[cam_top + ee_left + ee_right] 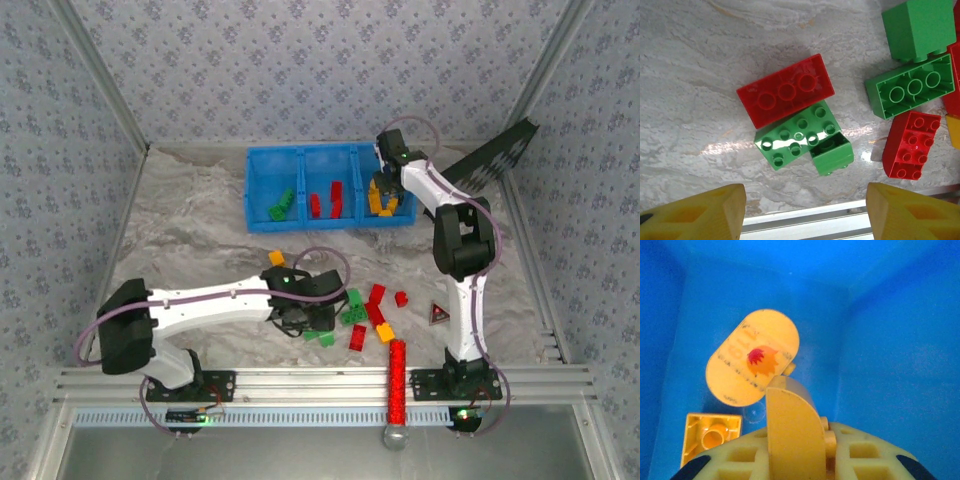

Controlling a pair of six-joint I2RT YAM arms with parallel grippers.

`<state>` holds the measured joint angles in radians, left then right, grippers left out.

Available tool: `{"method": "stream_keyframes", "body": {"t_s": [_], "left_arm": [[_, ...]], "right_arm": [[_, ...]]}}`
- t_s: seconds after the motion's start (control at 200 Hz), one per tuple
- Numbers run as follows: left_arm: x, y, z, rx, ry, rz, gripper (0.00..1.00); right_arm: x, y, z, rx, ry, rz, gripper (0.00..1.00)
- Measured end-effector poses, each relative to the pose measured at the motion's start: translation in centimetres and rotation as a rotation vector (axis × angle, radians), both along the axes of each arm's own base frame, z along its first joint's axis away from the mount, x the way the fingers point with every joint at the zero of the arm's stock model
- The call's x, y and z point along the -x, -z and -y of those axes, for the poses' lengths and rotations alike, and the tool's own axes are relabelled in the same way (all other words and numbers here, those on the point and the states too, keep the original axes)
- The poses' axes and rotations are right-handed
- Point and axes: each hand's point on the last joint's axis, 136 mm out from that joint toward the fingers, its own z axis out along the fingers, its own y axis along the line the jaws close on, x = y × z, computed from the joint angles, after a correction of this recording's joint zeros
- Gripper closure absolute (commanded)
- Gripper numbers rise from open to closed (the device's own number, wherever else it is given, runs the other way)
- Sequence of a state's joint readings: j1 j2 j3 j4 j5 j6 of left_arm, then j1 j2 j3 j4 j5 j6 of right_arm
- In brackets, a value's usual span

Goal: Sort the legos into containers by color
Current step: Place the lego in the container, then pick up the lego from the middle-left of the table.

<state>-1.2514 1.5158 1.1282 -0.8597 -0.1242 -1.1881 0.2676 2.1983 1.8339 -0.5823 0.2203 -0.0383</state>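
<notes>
blue bin (pixel 252 185) at the far side, greens left slot, reds mid, yellow-orange right. right gripper (pixel 381 188) is down in that right slot, cant tell if its pinching anything. left gripper (pixel 805 215) hangs spread & empty over the loose pile (pixel 365 315), so its the nearer arm. red brick (pixel 785 91) lies straight ahead of its gap, touching a green brick (pixel 796 137), long axis running roughly fingertip to fingertip, so prob needs a wrist turn first.
</notes>
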Motion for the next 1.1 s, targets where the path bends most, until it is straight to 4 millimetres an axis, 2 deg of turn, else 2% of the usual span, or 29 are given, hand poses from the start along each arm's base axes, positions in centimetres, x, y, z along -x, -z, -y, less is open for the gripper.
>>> {"method": "stream_keyframes", "body": {"t_s": [0.165, 0.37, 0.51, 0.62, 0.885, 0.99, 1.1], "left_arm": [[1.1, 0.6, 1.4, -0.037, -0.046, -0.011, 0.35], [1.9, 2.7, 1.2, -0.101, -0.143, -0.031, 0.35], [2.1, 3.4, 1.3, -0.114, -0.178, -0.027, 0.35], [2.2, 3.7, 1.9, -0.098, -0.196, -0.024, 0.35], [1.9, 4.5, 3.1, -0.069, -0.207, -0.019, 0.35], [1.7, 4.9, 3.3, -0.070, -0.213, -0.020, 0.36], [1.4, 5.1, 3.3, -0.065, -0.222, -0.021, 0.36]], "right_arm": [[0.0, 0.4, -0.3, -0.017, -0.005, -0.009, 0.53], [-0.4, 0.4, -1.0, -0.051, -0.023, 0.008, 0.47], [0.2, 0.4, -1.1, -0.065, -0.032, 0.006, 0.45], [1.1, -0.7, -1.3, -0.081, -0.043, 0.018, 0.44], [3.3, -5.6, -1.4, -0.125, -0.061, 0.106, 0.43], [4.0, -6.1, -1.2, -0.129, -0.062, 0.120, 0.43], [4.9, -5.7, -1.0, -0.129, -0.058, 0.110, 0.42]]}}
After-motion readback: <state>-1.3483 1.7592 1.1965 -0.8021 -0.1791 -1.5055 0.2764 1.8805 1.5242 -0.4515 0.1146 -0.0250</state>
